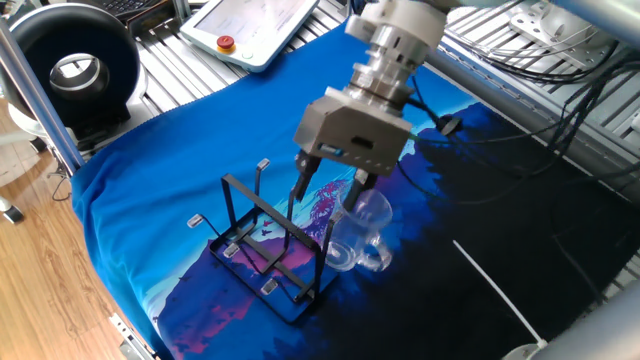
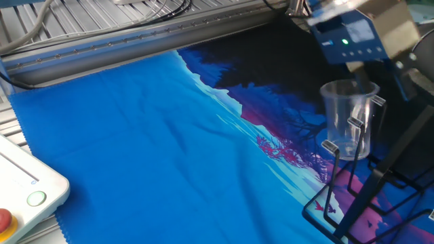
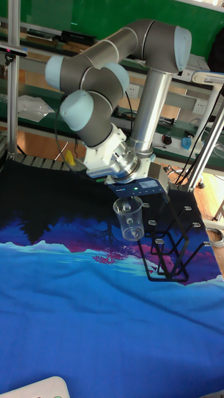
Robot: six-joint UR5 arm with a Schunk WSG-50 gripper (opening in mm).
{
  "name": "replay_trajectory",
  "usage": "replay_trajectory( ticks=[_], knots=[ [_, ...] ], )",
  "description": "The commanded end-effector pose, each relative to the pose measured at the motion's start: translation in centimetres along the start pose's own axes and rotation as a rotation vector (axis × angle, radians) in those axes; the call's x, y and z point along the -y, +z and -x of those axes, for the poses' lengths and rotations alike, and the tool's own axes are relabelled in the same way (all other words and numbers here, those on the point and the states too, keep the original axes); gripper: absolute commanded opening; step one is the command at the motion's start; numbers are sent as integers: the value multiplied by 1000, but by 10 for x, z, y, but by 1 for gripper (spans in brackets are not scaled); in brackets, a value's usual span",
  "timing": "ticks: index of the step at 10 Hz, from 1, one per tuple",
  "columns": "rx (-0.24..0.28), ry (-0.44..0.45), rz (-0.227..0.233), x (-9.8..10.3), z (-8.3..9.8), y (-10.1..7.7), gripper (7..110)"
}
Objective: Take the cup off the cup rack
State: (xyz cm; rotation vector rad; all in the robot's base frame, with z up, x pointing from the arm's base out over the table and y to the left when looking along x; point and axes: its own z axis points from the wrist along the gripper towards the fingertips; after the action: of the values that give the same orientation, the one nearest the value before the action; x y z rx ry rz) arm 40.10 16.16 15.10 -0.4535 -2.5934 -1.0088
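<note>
The cup (image 1: 355,238) (image 2: 346,125) (image 3: 129,221) is a clear glass mug, upright with its mouth up. It is close against the right side of the cup rack (image 1: 265,245) (image 2: 380,196) (image 3: 171,249), a black wire frame with silver-capped pegs. My gripper (image 1: 345,198) (image 2: 363,80) (image 3: 132,198) is directly above the cup and has let go of it, with one finger reaching down into the mouth. Two peg caps show in front of the cup in the other fixed view. I cannot tell whether the cup's base touches the cloth.
A blue printed cloth (image 1: 150,170) covers the table. A white teach pendant (image 1: 255,25) (image 2: 20,196) lies at the far edge beside a black round device (image 1: 75,70). A thin white line (image 1: 490,280) crosses the dark cloth to the right. Aluminium rails and cables run behind.
</note>
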Motion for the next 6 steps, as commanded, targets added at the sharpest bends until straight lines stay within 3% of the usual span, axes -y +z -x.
replay_trajectory(
  ticks=[1, 3, 5, 6],
  knots=[
    [7, 27, -1, -9, -17, 21, 22],
    [3, 21, 6, -10, -15, 22, 22],
    [22, 29, -67, 4, -10, 19, 22],
    [15, 36, -59, -5, -12, 18, 22]
  ],
)
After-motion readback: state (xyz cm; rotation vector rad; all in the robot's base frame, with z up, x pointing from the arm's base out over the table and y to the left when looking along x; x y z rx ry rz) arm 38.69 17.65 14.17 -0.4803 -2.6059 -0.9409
